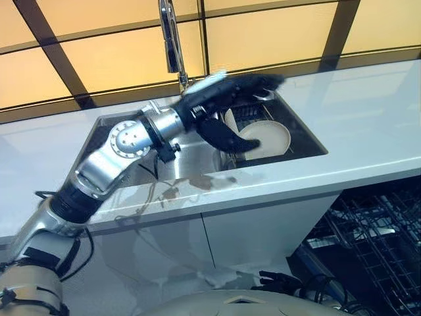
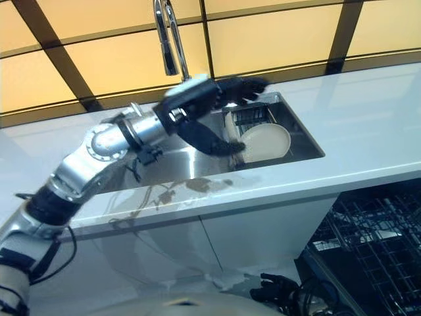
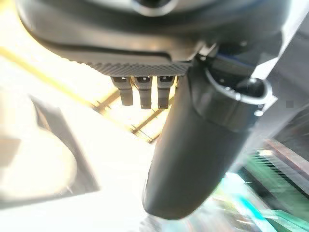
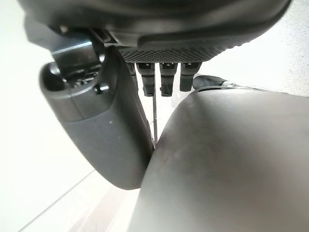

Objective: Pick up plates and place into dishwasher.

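Closest to us, at the lower right, we see the dishwasher rack (image 1: 375,250), its dark wire basket pulled out below the counter's front edge and ready to receive; on the counter (image 1: 368,131) itself, near the front edge left of centre, we note a brownish smear (image 1: 197,184). Our left hand (image 1: 227,108) reaches from the left across the sink (image 1: 131,171), fingers stretched straight over the basin's far right corner and thumb hooked down above the plate (image 1: 270,138); we judge it released, nothing gripped yet, since the wrist view shows straight fingers with light between them. Our right hand (image 4: 120,125) hangs low and idle, fingers relaxed. Behind the sink's rear edge stands the faucet (image 1: 171,39). We find the plate at the sink's right end, leaning on edge in a small rack, its pale face turned toward the front right; its flat plane stands near upright, which should let fingers and thumb close over the rim.
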{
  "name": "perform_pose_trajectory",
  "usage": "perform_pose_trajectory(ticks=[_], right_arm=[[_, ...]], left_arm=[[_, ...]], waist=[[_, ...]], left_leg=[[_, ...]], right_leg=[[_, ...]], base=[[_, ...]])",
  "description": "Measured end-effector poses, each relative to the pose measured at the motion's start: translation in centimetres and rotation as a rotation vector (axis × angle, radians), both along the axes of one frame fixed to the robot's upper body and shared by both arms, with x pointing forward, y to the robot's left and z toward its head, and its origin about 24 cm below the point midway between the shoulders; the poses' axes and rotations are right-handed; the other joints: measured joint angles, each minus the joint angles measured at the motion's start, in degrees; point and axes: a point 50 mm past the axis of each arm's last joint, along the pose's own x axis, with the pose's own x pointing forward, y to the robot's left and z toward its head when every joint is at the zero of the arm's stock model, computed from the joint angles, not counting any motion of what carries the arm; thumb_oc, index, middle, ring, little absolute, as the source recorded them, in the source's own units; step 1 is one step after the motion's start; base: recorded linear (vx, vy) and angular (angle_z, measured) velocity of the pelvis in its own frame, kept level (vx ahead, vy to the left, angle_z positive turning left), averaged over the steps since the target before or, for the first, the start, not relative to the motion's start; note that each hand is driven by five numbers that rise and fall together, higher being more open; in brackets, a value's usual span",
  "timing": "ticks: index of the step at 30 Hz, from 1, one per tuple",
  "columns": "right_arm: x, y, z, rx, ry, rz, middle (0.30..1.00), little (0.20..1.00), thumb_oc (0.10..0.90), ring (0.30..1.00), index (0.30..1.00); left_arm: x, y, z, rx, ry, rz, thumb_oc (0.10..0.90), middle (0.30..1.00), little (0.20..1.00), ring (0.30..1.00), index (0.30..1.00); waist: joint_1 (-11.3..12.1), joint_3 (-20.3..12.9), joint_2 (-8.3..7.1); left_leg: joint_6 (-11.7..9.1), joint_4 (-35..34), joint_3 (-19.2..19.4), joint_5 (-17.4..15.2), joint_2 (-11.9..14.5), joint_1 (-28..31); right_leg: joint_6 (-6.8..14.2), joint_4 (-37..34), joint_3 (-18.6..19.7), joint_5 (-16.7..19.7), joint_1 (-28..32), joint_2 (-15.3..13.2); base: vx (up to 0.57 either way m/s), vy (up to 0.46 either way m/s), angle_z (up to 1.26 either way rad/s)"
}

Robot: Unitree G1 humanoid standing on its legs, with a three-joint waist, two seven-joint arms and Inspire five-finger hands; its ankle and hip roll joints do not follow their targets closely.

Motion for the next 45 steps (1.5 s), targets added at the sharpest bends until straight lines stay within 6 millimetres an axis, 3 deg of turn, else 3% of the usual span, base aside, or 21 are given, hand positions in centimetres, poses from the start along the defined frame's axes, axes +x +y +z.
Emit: perform_pose_trajectory(ticks=[7, 12, 18, 25, 36, 45], right_arm=[[0.1, 0.1, 0.0, 0.001, -0.001, 0.001, 0.900, 0.900, 0.800, 0.900, 0.900], [0.1, 0.0, 0.0, -0.002, -0.001, 0.003, 0.900, 0.900, 0.800, 0.900, 0.900], [0.7, -0.5, 0.3, -0.031, -0.025, 0.011, 0.900, 0.900, 0.800, 0.900, 0.900], [1.8, -1.2, 0.7, -0.108, -0.093, 0.050, 0.900, 0.900, 0.800, 0.900, 0.900], [4.4, -2.5, 1.9, -0.232, -0.222, 0.114, 0.900, 0.900, 0.800, 0.900, 0.900], [5.6, -2.7, 2.5, -0.250, -0.264, 0.126, 0.900, 0.900, 0.800, 0.900, 0.900]], left_arm=[[2.6, 3.0, 3.3, 0.039, -0.139, 0.248, 0.800, 0.900, 0.900, 0.900, 0.900], [3.2, 2.0, 4.8, 0.083, -0.199, 0.259, 0.800, 0.900, 0.900, 0.900, 0.900], [3.9, 1.0, 3.5, 0.168, -0.137, 0.255, 0.800, 0.900, 0.900, 0.900, 0.900], [4.5, -0.1, 2.4, 0.090, -0.054, 0.240, 0.800, 0.900, 0.900, 0.900, 0.900], [5.3, -1.7, 1.2, 0.031, -0.036, 0.267, 0.800, 0.900, 0.900, 0.900, 0.900], [6.2, -0.8, 0.7, 0.054, -0.076, 0.368, 0.800, 0.900, 0.900, 0.900, 0.900]], waist=[[-0.5, -0.1, 0.16], [-1.1, -0.1, 0.49], [-3.2, -0.1, 2.47], [-4.8, 0.9, 5.06], [-7.9, 6.2, 9.70], [-9.6, 9.1, 10.35]], left_leg=[[0.0, 0.0, 0.4, 0.0, 0.0, 0.0], [0.0, 0.0, 0.4, 0.0, -0.1, 0.0], [0.0, 0.0, 1.1, 0.0, 0.0, -0.4], [0.1, 0.0, 2.1, -0.1, -0.1, -1.2], [0.2, 0.0, 4.2, -0.3, -0.2, -1.5], [0.2, 0.0, 5.4, -0.5, -0.2, -1.6]], right_leg=[[-0.3, 0.0, 0.1, 0.2, 0.0, -0.1], [-0.3, 0.0, 0.1, 0.2, -0.1, -0.1], [-0.3, 0.0, 0.8, 0.2, -0.8, -0.1], [-0.1, 0.2, 1.8, 0.5, -2.0, -0.1], [0.0, 0.3, 3.8, 1.1, -3.2, -0.1], [0.4, 0.3, 4.9, 1.1, -3.7, -0.1]], base=[[0.04, -0.024, 0.00], [0.02, -0.012, 0.00], [0.01, -0.010, -0.07], [-0.01, 0.017, -0.08], [-0.01, 0.022, -0.10], [0.02, -0.004, -0.07]])
